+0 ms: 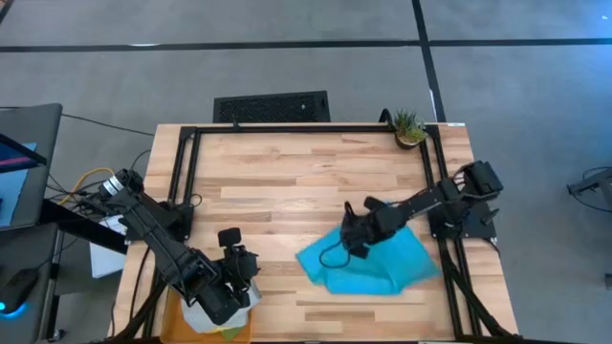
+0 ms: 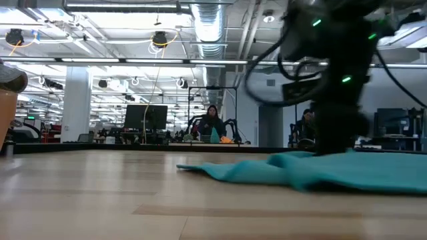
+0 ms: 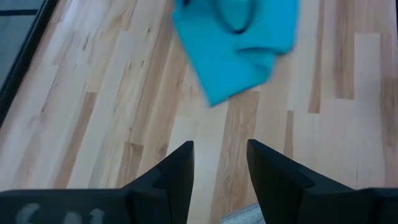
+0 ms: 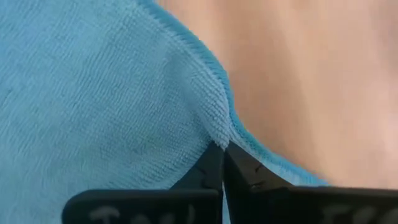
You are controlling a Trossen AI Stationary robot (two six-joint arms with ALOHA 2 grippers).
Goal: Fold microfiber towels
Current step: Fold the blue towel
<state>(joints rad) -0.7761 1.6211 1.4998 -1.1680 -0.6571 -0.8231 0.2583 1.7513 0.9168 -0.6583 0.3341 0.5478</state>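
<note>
Robot: 2 dark, jointed arms with looping black cables. Left gripper (image 3: pixel 219 165) has 2 matte black wedge fingers; green indicator lights on the right arm.

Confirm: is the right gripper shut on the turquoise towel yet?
Yes, shut. The right gripper has its fingers pressed together on the hem of the turquoise towel, puckering the cloth at the pinch.

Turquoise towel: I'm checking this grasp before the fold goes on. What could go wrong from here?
The right gripper is shut on the turquoise towel only at its hemmed edge, so the pinch may slip during a lift. The towel lies rumpled, so a fold may come out uneven. The left gripper waits open near the table's front edge, over other cloths.
</note>
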